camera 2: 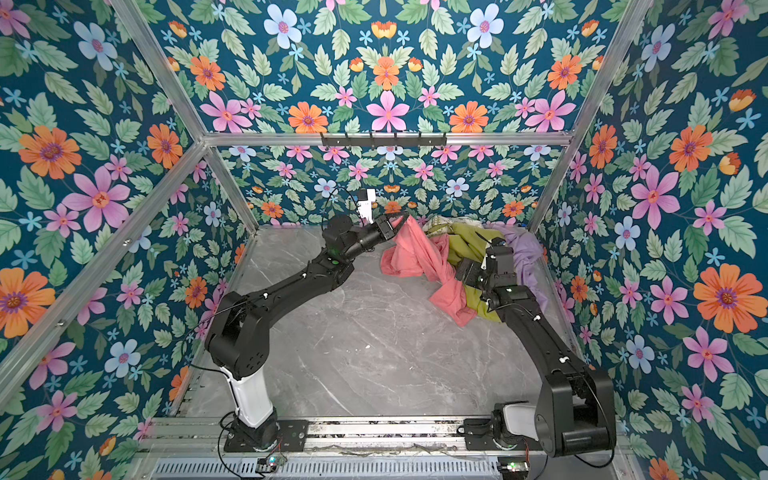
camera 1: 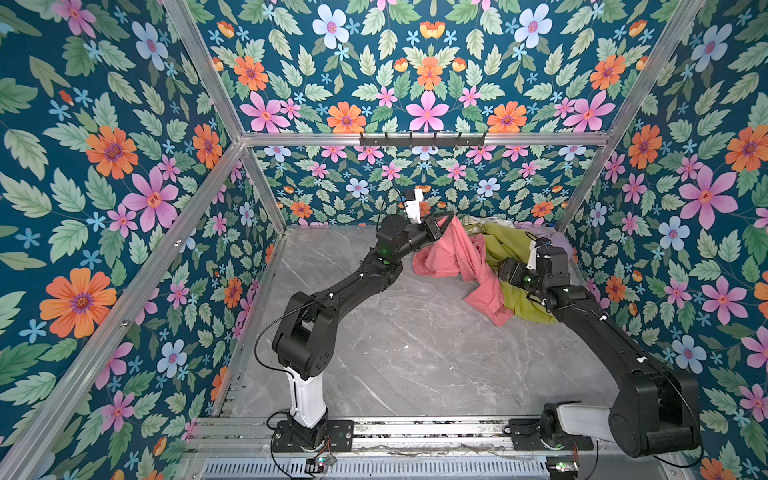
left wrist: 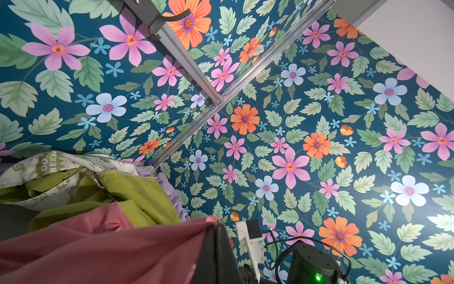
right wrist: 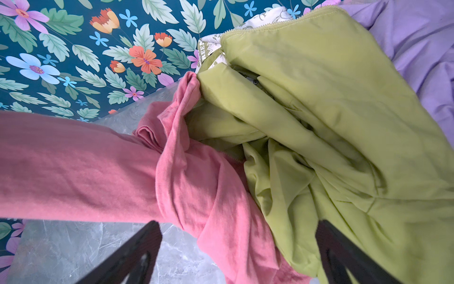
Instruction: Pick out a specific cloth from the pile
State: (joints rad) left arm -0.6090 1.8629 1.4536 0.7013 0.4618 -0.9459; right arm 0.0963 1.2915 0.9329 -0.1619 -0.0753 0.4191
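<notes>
While my left end effector [camera 1: 447, 220] clamps the limp cloth [camera 1: 457, 257] high, right end effector [right wrist: 237, 222] gapes; tail seems snagged in pile [camera 1: 507, 245].

Teal floral wallpaper [camera 1: 428, 62] wraps every wall, left, right and far. Aluminium frame bars [camera 1: 291, 139] run along the corners; a black hook rail [camera 1: 422, 140] sits on the far crossbar. Below, a grey marbled desk [camera 1: 415, 353], metal rails [camera 1: 415, 430] at its near edge.
</notes>
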